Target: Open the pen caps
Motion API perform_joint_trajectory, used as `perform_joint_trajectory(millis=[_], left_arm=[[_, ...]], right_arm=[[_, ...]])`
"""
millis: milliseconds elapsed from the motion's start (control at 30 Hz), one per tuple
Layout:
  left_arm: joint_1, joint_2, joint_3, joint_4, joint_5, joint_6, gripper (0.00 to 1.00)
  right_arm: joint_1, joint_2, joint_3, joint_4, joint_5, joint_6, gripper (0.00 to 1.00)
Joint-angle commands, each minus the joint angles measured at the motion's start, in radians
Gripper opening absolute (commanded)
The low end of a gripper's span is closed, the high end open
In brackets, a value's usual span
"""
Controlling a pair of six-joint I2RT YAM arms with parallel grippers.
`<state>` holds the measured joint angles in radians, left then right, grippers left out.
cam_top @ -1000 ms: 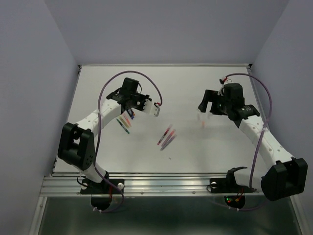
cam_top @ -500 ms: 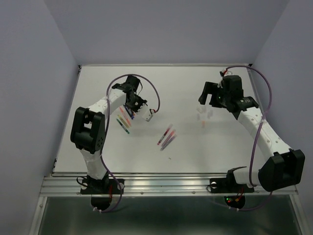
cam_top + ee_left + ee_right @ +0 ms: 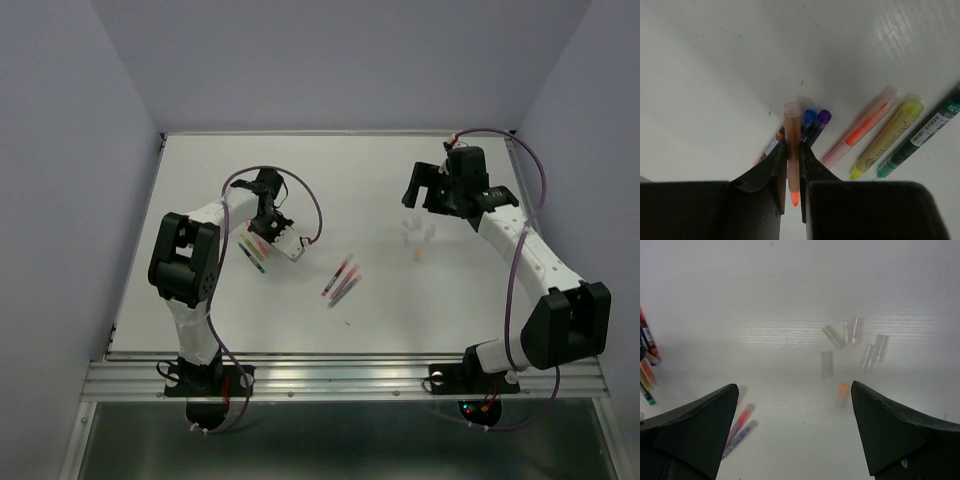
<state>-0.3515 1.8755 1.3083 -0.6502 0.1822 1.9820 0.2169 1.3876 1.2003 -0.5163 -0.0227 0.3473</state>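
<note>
My left gripper (image 3: 792, 150) is shut on an orange pen (image 3: 791, 130), its bare orange tip pointing back at the camera. It hangs just above a row of pens (image 3: 887, 137): blue, purple, orange, yellow and green. In the top view the left gripper (image 3: 291, 246) is beside that row (image 3: 254, 252). My right gripper (image 3: 793, 385) stands wide open and holds nothing, above several loose clear pen caps (image 3: 826, 364) and one orange cap (image 3: 842, 394) on the table. From above, the right gripper (image 3: 418, 192) is just behind the caps (image 3: 418, 238).
Three more pens (image 3: 341, 280) lie mid-table, red and purple among them (image 3: 741, 421). The white table (image 3: 400, 310) ends in a metal rail at the near edge, with grey walls on the other three sides.
The left gripper has swung nearer and leftward with the orange pen, down to the pen row. The right gripper has drawn back slightly from the caps, still open.
</note>
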Motion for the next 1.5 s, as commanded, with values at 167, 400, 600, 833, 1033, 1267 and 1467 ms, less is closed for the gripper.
perform_joint_trajectory(millis=[167, 400, 600, 833, 1033, 1267, 1467], left_arm=[[0.000, 0.005, -0.001, 0.009, -0.023, 0.478, 0.07], [-0.020, 0.001, -0.003, 0.011, -0.050, 0.482, 0.26], [-0.021, -0.015, -0.018, 0.014, -0.066, 0.466, 0.34], [-0.023, -0.032, -0.040, 0.026, -0.062, 0.452, 0.40], [-0.029, -0.045, -0.014, 0.024, -0.027, 0.396, 0.43], [-0.030, -0.061, 0.039, -0.028, 0.028, 0.338, 0.45], [-0.030, -0.072, 0.075, -0.057, 0.069, 0.301, 0.61]], right_arm=[[-0.005, 0.051, 0.061, 0.015, 0.010, -0.001, 1.00], [-0.005, 0.053, 0.041, 0.039, 0.012, 0.004, 1.00], [-0.005, 0.050, 0.033, 0.053, 0.009, 0.007, 1.00], [-0.005, 0.037, 0.019, 0.068, -0.008, 0.018, 1.00], [-0.005, 0.024, 0.010, 0.078, -0.013, 0.022, 1.00], [-0.005, 0.005, -0.008, 0.093, -0.022, 0.025, 1.00], [-0.005, -0.004, -0.024, 0.108, -0.033, 0.025, 1.00]])
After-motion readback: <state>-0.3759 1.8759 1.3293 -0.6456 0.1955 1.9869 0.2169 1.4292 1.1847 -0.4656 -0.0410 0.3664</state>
